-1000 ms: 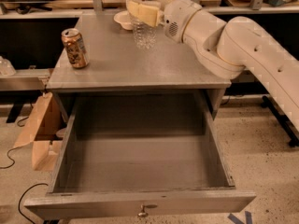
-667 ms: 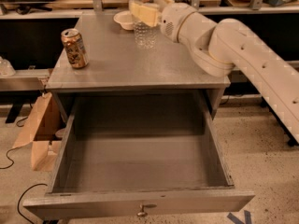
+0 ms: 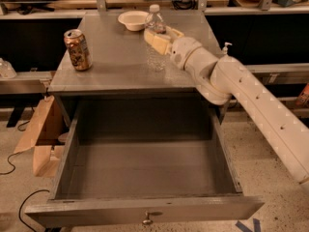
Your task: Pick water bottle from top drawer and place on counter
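Observation:
The water bottle [image 3: 155, 58], clear with a white cap, stands upright on the grey counter [image 3: 116, 62], right of centre. My gripper [image 3: 156, 33] reaches in from the right. Its pale fingers [image 3: 158, 40] are closed around the bottle's upper body at the label. The top drawer [image 3: 145, 208] is pulled fully open below the counter, with a small metal handle at the centre of its front panel. Its inside shows nothing in it.
A gold-brown soda can [image 3: 77, 50] stands at the counter's left edge. A white bowl [image 3: 133, 19] sits at the back. A small white pump bottle [image 3: 225, 48] shows behind my arm. A cardboard box [image 3: 37, 139] lies on the floor at left.
My gripper has brought the bottle down and toward the front right of the counter. The bottle's base now sits at the counter surface.

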Controlling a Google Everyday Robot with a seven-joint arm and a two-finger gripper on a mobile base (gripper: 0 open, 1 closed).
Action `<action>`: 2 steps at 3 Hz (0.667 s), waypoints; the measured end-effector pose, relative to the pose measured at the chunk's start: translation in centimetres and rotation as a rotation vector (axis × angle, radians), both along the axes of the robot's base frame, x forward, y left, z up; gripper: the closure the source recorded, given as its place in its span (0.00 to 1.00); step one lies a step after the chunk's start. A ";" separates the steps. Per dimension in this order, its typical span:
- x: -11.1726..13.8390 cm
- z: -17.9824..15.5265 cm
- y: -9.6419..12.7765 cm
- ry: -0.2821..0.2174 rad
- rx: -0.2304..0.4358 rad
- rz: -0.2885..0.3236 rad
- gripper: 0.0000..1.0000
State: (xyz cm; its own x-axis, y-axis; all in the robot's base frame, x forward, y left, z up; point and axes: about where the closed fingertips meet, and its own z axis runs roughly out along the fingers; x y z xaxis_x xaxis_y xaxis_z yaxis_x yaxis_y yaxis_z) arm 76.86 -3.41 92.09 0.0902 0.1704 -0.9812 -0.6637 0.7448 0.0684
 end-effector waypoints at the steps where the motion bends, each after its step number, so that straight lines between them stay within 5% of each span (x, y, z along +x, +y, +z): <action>1: -0.3 -1.6 -0.5 -0.010 0.011 -0.002 1.00; 2: -0.3 -0.8 -0.6 -0.010 0.011 -0.002 0.82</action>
State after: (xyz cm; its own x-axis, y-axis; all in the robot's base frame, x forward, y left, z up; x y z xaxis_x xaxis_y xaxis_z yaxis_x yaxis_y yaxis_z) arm 76.58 -3.96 91.29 0.1002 0.1808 -0.9784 -0.6629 0.7454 0.0698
